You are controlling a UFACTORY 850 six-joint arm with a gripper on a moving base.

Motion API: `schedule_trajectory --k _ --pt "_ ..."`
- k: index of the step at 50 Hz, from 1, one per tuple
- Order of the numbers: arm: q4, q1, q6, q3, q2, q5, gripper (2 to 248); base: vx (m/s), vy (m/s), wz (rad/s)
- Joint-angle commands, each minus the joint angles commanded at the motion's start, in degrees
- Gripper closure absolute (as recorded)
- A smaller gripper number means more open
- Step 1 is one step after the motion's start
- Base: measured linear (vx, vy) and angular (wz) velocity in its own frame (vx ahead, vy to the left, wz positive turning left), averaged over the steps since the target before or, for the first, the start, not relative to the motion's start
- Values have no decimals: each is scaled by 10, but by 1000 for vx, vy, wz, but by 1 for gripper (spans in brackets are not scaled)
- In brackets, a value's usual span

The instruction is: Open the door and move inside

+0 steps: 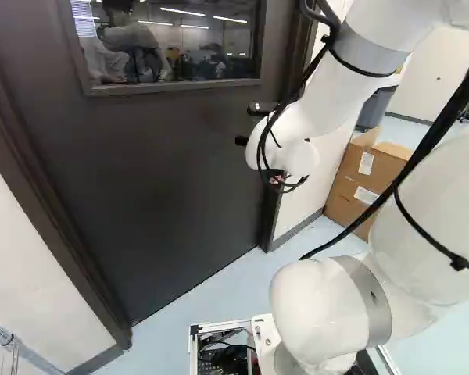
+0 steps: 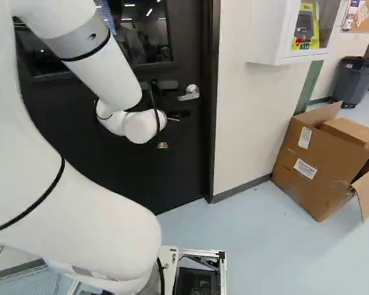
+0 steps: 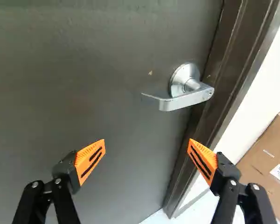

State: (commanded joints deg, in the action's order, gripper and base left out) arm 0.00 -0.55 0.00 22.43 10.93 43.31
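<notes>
Orange pads (image 3: 91, 158) stand well apart in the wrist view, with nothing gripped between them: the gripper (image 3: 147, 141) is open. Ahead of it, the metal handle (image 3: 184, 101) sits on the dark door (image 3: 84, 102) close to the door frame (image 3: 235, 65), its free end pointing away from that frame. The door looks closed. The handle lies off toward the frame-side finger rather than centred, so the next move is probably to shift the gripper across and line it up before going in. Bringing the pads to the outer part of the lever should give better leverage than working near its round mount. A fingertip could catch the frame if the approach drifts that way. Once on the lever, the gripper should follow its turning arc, and the door be worked only after the latch frees; which way it swings I cannot tell.

At the right of the left base view, the white arm (image 1: 328, 94) rises in a high bend and slopes down to the latch side of the door, below the window (image 1: 172, 47). Its forearm blocks the handle there.

Right base view: the handle shows just beside the wrist end of the arm, near the frame. The cardboard box (image 2: 320, 157) stands by the wall (image 2: 246, 117), well to the right of the door.
</notes>
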Motion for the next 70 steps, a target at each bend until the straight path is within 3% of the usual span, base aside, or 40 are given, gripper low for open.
schedule_trajectory --k 41,70 --pt "0 0 0 14 46 0 3 0 0 0" --pt "0 -5 0 55 23 0 3 0 0 0"
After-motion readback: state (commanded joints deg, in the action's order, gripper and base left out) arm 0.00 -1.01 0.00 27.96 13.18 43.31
